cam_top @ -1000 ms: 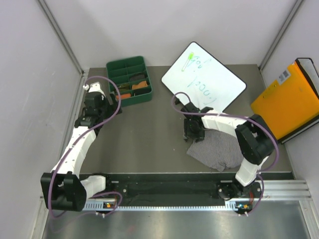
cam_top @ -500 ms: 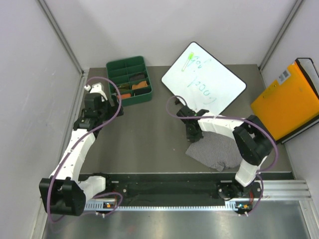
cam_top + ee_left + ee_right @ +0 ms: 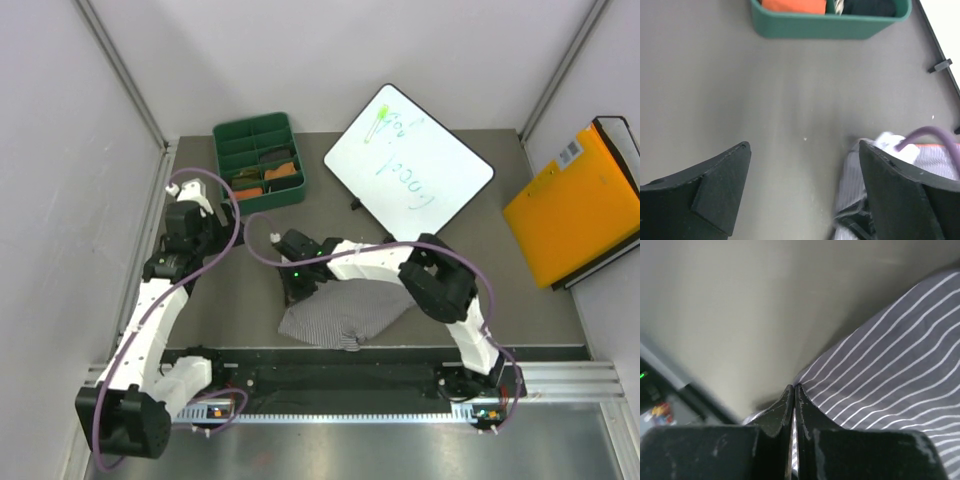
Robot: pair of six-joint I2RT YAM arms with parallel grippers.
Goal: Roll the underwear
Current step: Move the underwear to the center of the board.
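Right hand (image 3: 793,390) clenched on striped underwear (image 3: 345,312) edge | left hand (image 3: 804,144) released over table (image 3: 715,90), tray (image 3: 830,25) beyond

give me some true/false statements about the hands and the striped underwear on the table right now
1. The right hand is shut on an edge of the striped underwear. True.
2. The left hand grips cloth. False: its jaws stand open over the bare table, holding nothing.
3. The green tray has something orange in one compartment. True.
4. The striped underwear lies on the whiteboard. False: it lies on the table, nearer the arm bases and apart from the whiteboard.
5. The orange folder is on the left side. False: it is on the right side.
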